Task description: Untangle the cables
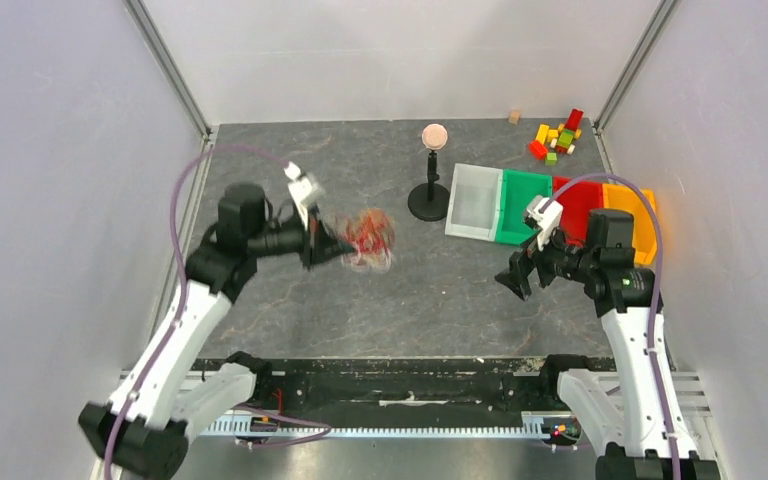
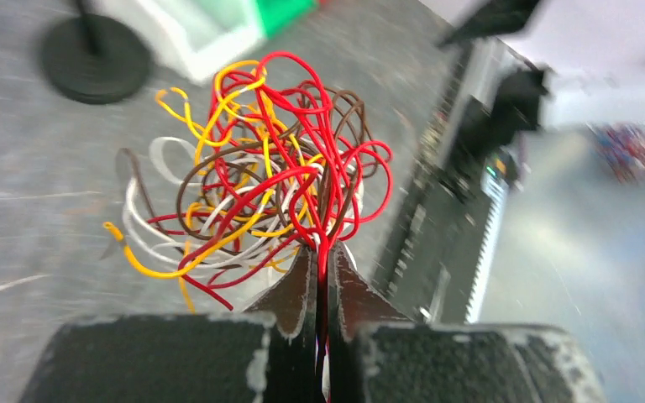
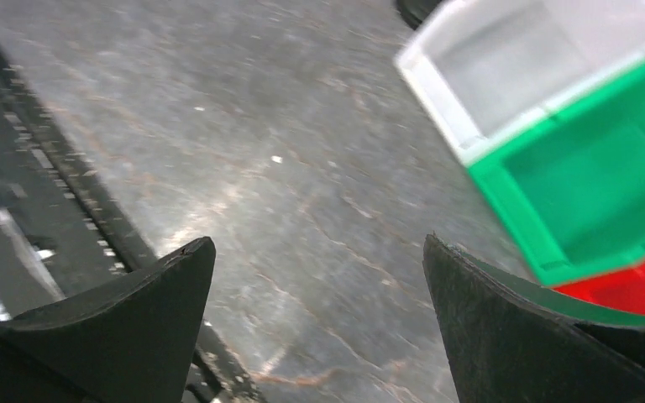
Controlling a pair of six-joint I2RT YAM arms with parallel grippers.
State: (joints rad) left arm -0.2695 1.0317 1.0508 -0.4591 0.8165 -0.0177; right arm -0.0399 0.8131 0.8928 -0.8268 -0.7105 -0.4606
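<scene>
My left gripper [image 2: 323, 256], jaws clamped on one red strand of cables [image 2: 260, 176], tangled clump over counter [image 1: 410, 300], left of centre. Empty right gripper [image 3: 317, 242], jaws apart, well away. Untangling barely begun, I judge; next, right must pinch another loop.

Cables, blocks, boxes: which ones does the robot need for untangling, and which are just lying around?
For the job:
cables, a red, yellow, white and brown tangle
left end effector, shut on a red strand
right end effector, open, holding nothing

Just lying about:
coloured bins
blocks in the far corner
ball on a stand
</scene>
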